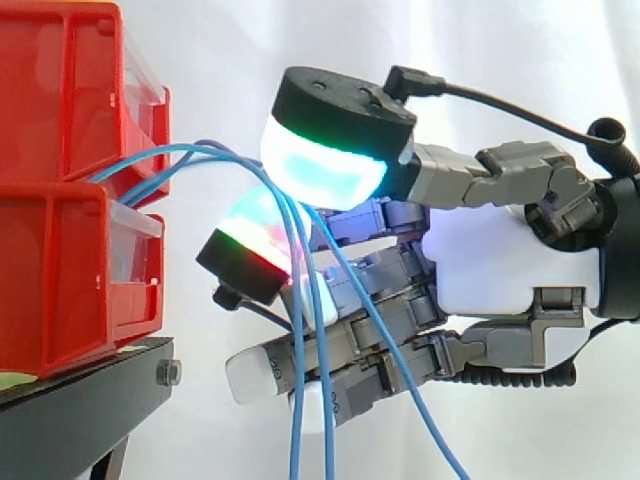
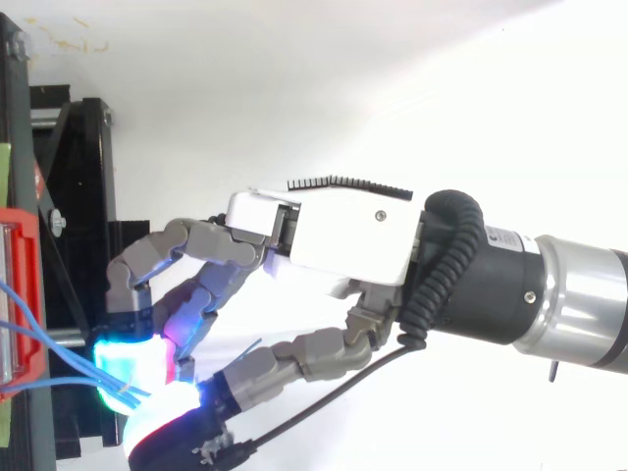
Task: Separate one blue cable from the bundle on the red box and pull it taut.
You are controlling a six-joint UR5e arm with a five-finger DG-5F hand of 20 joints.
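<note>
hand curled, glowing pads clamped on the thin blue cables just beside the stacked red plastic bins on a black stand; strands hang loose below.

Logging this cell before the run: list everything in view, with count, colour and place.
red bins: two, red, stacked at the left on the stand
black stand: one, black, under the bins
blue cables: about three strands, blue, running from the bins, passing between the pads, then hanging down
white curtain: one, white, behind everything
hand: one, white and grey, coming from the right, curled fingers pinching the cables
pads: glowing cyan, green and red, at the cables
arm: one, black and silver, behind the hand
</note>
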